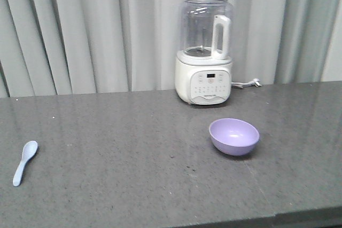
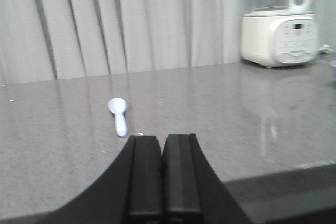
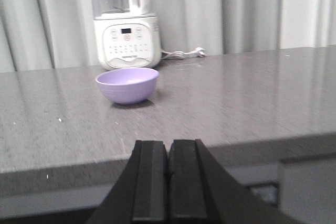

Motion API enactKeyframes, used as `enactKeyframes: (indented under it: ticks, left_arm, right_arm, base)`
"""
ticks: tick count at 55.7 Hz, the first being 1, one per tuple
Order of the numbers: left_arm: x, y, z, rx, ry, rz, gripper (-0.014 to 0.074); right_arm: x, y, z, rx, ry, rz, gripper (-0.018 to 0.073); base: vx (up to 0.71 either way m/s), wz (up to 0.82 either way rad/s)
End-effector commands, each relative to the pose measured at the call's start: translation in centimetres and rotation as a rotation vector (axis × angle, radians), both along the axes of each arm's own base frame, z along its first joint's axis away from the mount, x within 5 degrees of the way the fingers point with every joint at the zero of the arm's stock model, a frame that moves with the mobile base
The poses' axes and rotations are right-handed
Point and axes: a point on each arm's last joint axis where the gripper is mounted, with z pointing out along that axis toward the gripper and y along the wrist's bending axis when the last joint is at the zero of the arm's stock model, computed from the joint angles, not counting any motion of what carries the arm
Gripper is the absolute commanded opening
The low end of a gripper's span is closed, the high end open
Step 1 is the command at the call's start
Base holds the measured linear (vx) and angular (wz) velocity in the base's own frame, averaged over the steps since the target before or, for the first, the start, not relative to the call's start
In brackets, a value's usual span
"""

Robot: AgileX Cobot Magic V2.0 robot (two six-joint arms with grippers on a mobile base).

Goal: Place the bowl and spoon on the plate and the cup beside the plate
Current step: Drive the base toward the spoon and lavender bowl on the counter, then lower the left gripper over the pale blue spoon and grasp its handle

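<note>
The lavender bowl stands upright right of centre on the grey counter, below the blender; the right wrist view shows the bowl ahead and to the left. The pale blue spoon lies flat at the far left, scoop away from the front edge; the spoon also lies just ahead of my left gripper. That gripper is shut, empty, held level short of the counter's front edge. My right gripper is shut and empty, hanging off the counter's front edge. The plate and cup are out of view.
A white blender with a clear jug stands at the back of the grey counter, its cable trailing right. Pleated grey curtains hang behind. The counter's front edge runs just beyond my right fingertips.
</note>
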Motion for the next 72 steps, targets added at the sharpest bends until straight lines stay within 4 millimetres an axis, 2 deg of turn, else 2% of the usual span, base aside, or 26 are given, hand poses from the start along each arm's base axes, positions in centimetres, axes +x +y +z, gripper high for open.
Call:
enactKeyframes:
  ticks: [1, 33, 72]
  left_arm:
    - [-0.35, 0.03, 1.62, -0.017, -0.116, -0.001, -0.0003]
    - [-0.35, 0.03, 1.62, -0.017, -0.116, -0.001, -0.0003]
    - [-0.35, 0.03, 1.62, -0.017, -0.116, -0.001, -0.0003]
  right_arm:
    - [-0.07, 0.03, 0.68, -0.014, -0.085, 0.001, -0.0008]
    - [-0.07, 0.03, 0.68, -0.014, -0.085, 0.001, -0.0008]
    - [-0.07, 0.04, 0.71, -0.014, -0.088, 0.002, -0.0008]
  base:
    - [0.44, 0.35]
    - [0.35, 0.20]
    - [0.05, 0.01]
